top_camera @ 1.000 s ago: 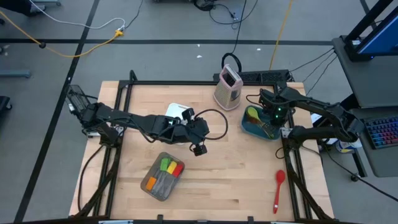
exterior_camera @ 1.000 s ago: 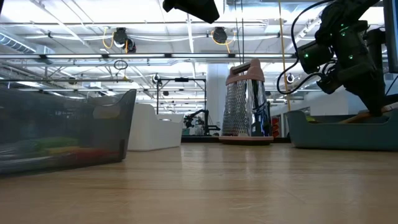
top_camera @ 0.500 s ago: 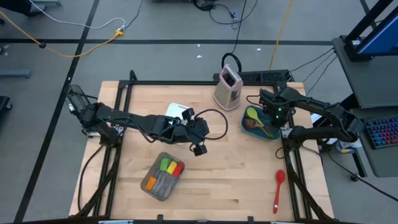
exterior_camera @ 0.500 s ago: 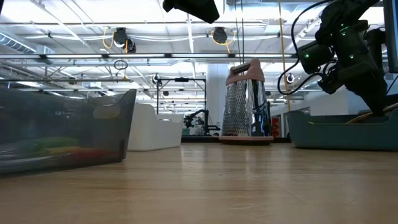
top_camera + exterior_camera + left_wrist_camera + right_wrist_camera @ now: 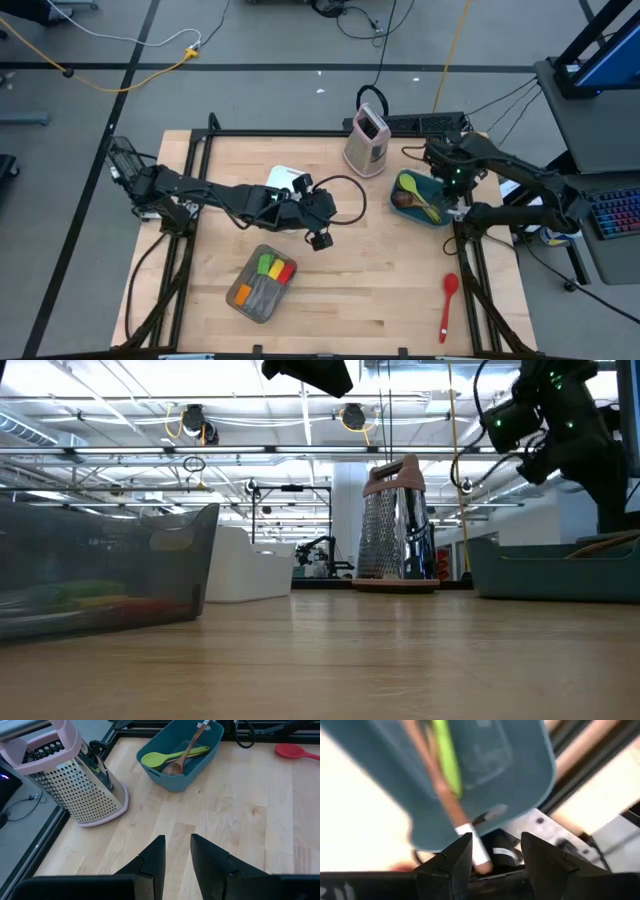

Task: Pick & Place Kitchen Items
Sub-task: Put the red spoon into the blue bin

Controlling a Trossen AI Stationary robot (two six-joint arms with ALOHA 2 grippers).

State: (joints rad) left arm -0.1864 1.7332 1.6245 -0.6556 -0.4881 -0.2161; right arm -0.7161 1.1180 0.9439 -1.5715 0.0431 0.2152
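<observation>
My right gripper (image 5: 452,186) stands open above the right end of the teal bin (image 5: 396,209), pointing down. Its fingers (image 5: 451,855) frame the taped end of the brown wooden spoon's handle (image 5: 470,837) below them, apart from it. The wooden spoon (image 5: 417,207) and a green spatula (image 5: 408,184) lie in the bin, and the spoon's handle rests on the rim (image 5: 600,541). A red spoon (image 5: 448,300) lies flat on the table near the front right. My left gripper (image 5: 320,240) hangs over the table's middle, open and holding nothing (image 5: 177,855).
A grey pan (image 5: 240,300) at front left holds green, red and orange spatulas (image 5: 270,268). The pink-and-steel grater (image 5: 367,142) stands upright at the back. A white tray (image 5: 284,177) lies partly under my left arm. Bare wood stretches between the pan and the red spoon.
My right gripper has risen out of the teal bin and drifted a little toward the table's right edge. The wooden spoon stays behind in the bin, its handle now lying lower on the rim.
</observation>
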